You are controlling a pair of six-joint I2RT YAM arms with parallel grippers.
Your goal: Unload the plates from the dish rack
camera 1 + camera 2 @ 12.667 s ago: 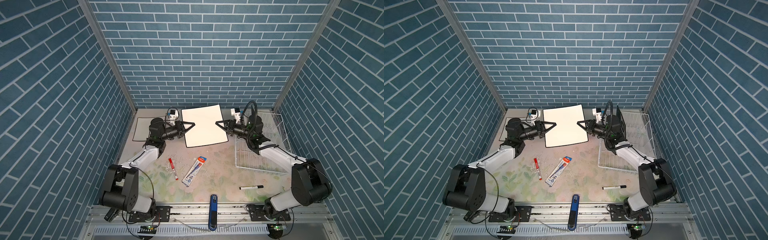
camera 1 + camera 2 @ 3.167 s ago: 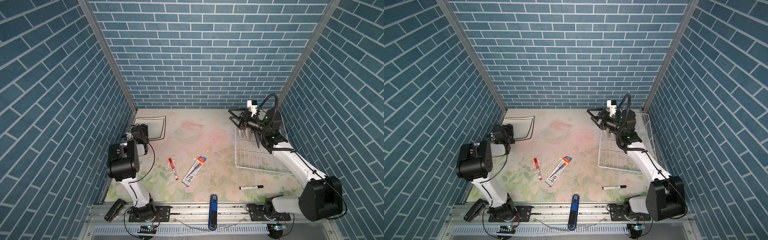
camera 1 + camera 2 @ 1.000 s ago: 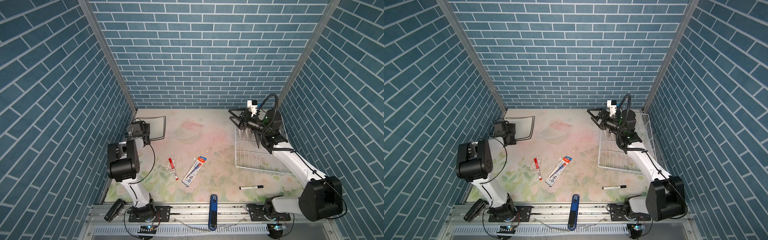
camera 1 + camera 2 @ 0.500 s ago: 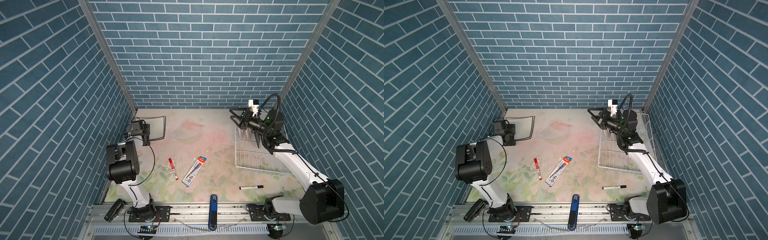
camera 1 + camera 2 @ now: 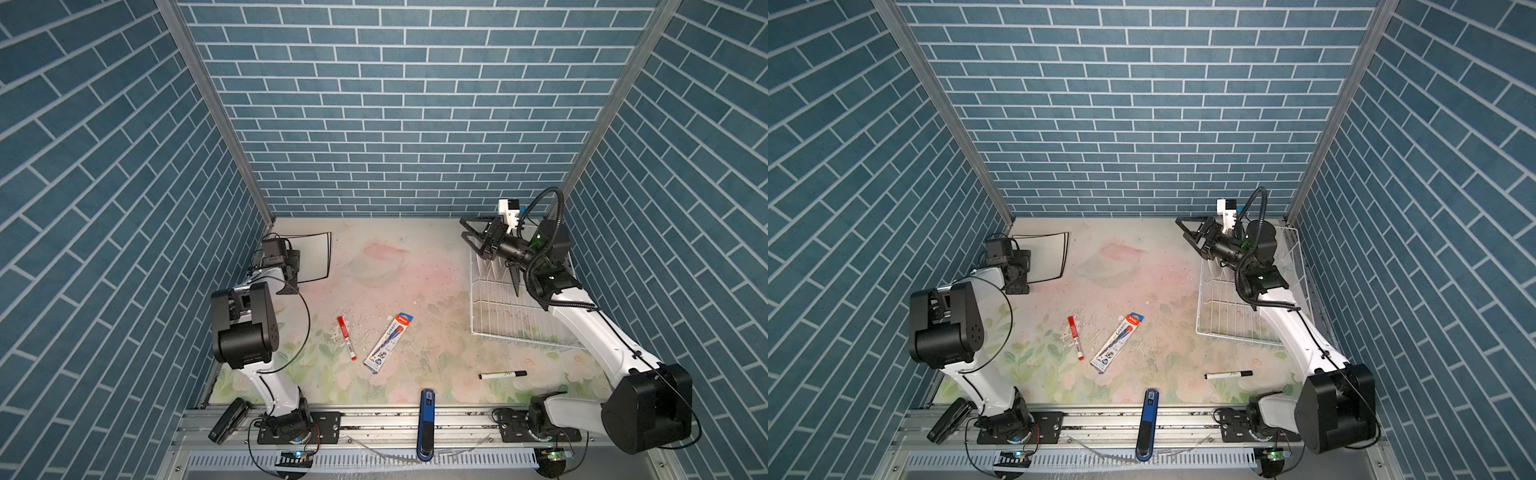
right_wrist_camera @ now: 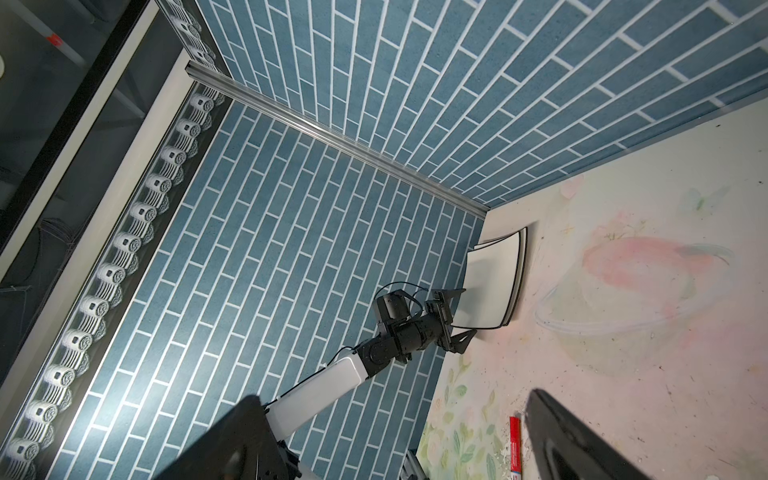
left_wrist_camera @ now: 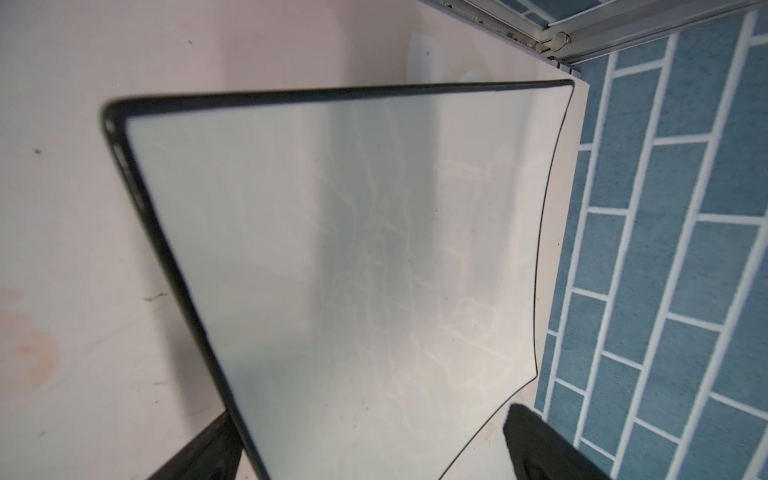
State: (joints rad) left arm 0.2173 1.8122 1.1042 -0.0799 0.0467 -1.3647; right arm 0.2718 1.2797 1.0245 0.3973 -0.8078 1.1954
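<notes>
Left gripper [image 6: 456, 316] spread wide, holding nothing. Plates [image 5: 313, 255] stacked flat just ahead, near edge between fingers, contact unclear. Corner stack likely keeps them out of the way. Right gripper [image 5: 471, 237] wide, empty, hovering. Rack [image 5: 472, 291] below and behind it still holds a plate, so something left to fetch.

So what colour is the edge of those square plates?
Black. The plates are pale inside; the left wrist view shows it best.
</notes>
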